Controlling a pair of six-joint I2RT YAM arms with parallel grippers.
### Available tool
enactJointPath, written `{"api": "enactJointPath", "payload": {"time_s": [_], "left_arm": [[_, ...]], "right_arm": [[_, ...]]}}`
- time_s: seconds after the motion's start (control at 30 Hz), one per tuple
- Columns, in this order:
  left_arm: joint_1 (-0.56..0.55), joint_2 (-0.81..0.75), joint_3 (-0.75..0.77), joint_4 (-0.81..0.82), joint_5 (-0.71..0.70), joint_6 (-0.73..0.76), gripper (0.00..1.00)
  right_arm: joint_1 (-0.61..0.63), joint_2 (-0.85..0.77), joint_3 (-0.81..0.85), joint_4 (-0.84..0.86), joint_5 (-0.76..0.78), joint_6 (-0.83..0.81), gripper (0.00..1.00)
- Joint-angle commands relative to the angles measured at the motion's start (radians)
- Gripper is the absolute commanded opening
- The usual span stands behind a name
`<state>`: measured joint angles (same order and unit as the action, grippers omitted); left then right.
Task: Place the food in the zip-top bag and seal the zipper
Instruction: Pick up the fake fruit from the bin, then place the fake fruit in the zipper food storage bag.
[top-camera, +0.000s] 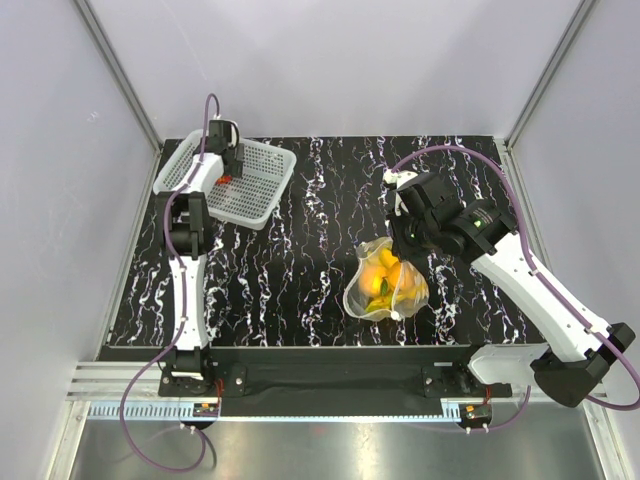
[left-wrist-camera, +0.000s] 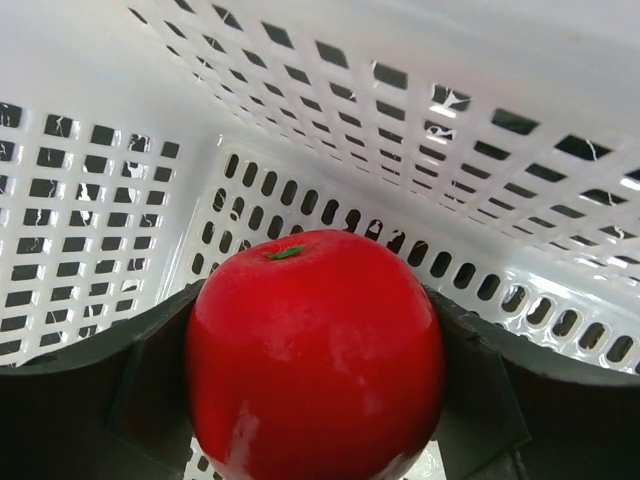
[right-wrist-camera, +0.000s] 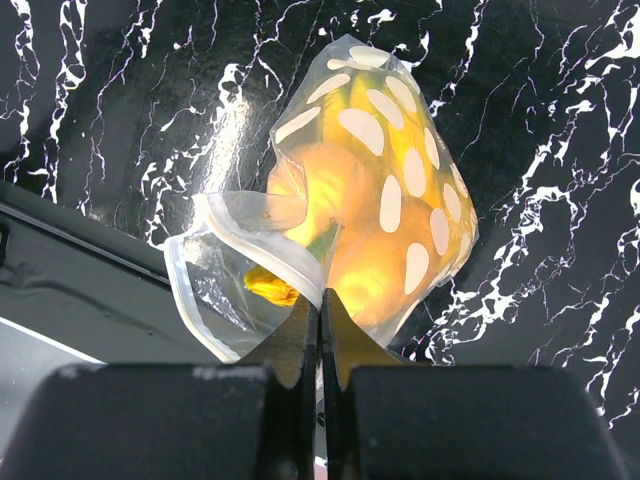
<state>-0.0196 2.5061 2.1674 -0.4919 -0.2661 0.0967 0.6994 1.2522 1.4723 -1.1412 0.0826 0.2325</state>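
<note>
Two hands: left hand (left-wrist-camera: 315, 400) clasps red fruit (left-wrist-camera: 315, 340); right hand (right-wrist-camera: 320, 325), closed, pinches zip-top bag (right-wrist-camera: 410, 210).

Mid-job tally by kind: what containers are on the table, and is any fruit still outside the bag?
white basket: 1
clear bag: 1
red fruit, outside the bag, in the basket: 1
Total: 3
The yellow and orange food inside the bag is too bunched to count.
</note>
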Motion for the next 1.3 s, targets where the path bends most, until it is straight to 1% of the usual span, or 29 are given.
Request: {"api": "enactJointPath", "payload": {"time_s": [0.0,0.13,0.23,0.3,0.4,0.43,0.47,0.5,0.53,0.6,0.63,0.67,0.7,0.73,0.77,0.83,0.87,0.9,0.93,0.97,1.0,1.03,1.07,1.1,1.13,1.17,1.2,1.23,1.27], "left_arm": [[0.007,-0.085,-0.029,0.039,0.010,0.014,0.55],[0.007,-0.162,-0.066,0.094,0.004,0.011,0.52],[0.007,-0.238,-0.101,0.140,0.014,-0.021,0.52],[0.007,-0.274,-0.098,0.150,0.034,-0.055,0.52],[0.007,-0.354,-0.104,0.139,0.080,-0.142,0.52],[0.007,-0.410,-0.135,0.139,0.106,-0.172,0.51],[0.004,-0.441,-0.152,0.133,0.132,-0.228,0.50],[-0.003,-0.473,-0.167,0.116,0.165,-0.251,0.48],[-0.016,-0.543,-0.223,0.110,0.168,-0.274,0.47],[-0.069,-0.636,-0.309,0.119,0.160,-0.294,0.47],[-0.086,-0.747,-0.380,0.177,0.178,-0.305,0.47],[-0.121,-0.809,-0.505,0.209,0.195,-0.334,0.47],[-0.141,-0.869,-0.574,0.240,0.226,-0.351,0.47],[-0.164,-0.980,-0.631,0.298,0.240,-0.373,0.47],[-0.224,-1.031,-0.721,0.315,0.243,-0.377,0.47],[-0.313,-1.152,-0.777,0.332,0.190,-0.367,0.47],[-0.410,-1.183,-0.797,0.331,0.165,-0.350,0.47],[-0.458,-1.210,-0.829,0.331,0.125,-0.347,0.47],[-0.506,-1.257,-0.854,0.352,0.119,-0.348,0.47],[-0.592,-1.298,-0.900,0.389,0.110,-0.356,0.47],[-0.632,-1.299,-0.929,0.412,0.107,-0.364,0.47],[-0.670,-1.335,-0.955,0.436,0.100,-0.374,0.47],[-0.745,-1.351,-0.983,0.464,0.093,-0.393,0.47],[-0.784,-1.368,-1.044,0.514,0.064,-0.399,0.47],[-0.822,-1.394,-1.069,0.535,0.041,-0.405,0.48],[-0.895,-1.406,-1.096,0.549,0.013,-0.416,0.49],[-0.931,-1.418,-1.118,0.581,-0.039,-0.425,0.49],[-0.963,-1.438,-1.177,0.611,-0.056,-0.442,0.49],[-1.018,-1.443,-1.205,0.646,-0.062,-0.449,0.49]], "right_arm": [[0.005,-0.017,0.031,0.024,-0.029,0.007,0.00],[0.005,-0.022,0.020,0.021,-0.014,0.008,0.00],[0.005,-0.017,0.022,0.018,-0.004,0.005,0.00],[0.005,-0.013,0.028,0.012,0.014,-0.001,0.00],[0.005,-0.005,0.033,0.011,0.039,-0.005,0.00],[0.005,0.003,0.036,0.006,0.043,-0.007,0.00],[0.005,0.006,0.037,0.006,0.046,-0.005,0.00],[0.005,0.012,0.043,0.005,0.046,-0.005,0.00],[0.005,0.015,0.048,0.006,0.049,-0.002,0.00],[0.005,0.018,0.063,0.003,0.057,-0.002,0.00],[0.005,0.022,0.069,-0.002,0.060,0.001,0.00],[0.005,0.026,0.074,-0.003,0.063,-0.001,0.00],[0.005,0.029,0.082,-0.006,0.065,0.001,0.00],[0.005,0.033,0.086,-0.005,0.071,-0.002,0.00],[0.005,0.035,0.089,-0.009,0.083,-0.004,0.00],[0.005,0.047,0.100,-0.017,0.092,-0.007,0.00],[0.005,0.052,0.105,-0.020,0.097,-0.009,0.00],[0.003,0.059,0.111,-0.022,0.098,-0.010,0.00],[0.005,0.064,0.114,-0.023,0.103,-0.010,0.00],[0.005,0.075,0.121,-0.026,0.103,-0.010,0.00],[0.005,0.078,0.126,-0.026,0.105,-0.009,0.00],[0.005,0.081,0.129,-0.026,0.106,-0.007,0.00],[0.005,0.082,0.134,-0.026,0.108,-0.005,0.00],[0.005,0.087,0.140,-0.026,0.108,-0.004,0.00],[0.005,0.087,0.143,-0.028,0.108,-0.001,0.00],[0.003,0.090,0.144,-0.028,0.109,-0.001,0.00],[0.005,0.096,0.151,-0.031,0.109,-0.002,0.00],[0.005,0.099,0.152,-0.032,0.108,-0.001,0.00],[0.005,0.101,0.154,-0.032,0.108,-0.002,0.00]]}}
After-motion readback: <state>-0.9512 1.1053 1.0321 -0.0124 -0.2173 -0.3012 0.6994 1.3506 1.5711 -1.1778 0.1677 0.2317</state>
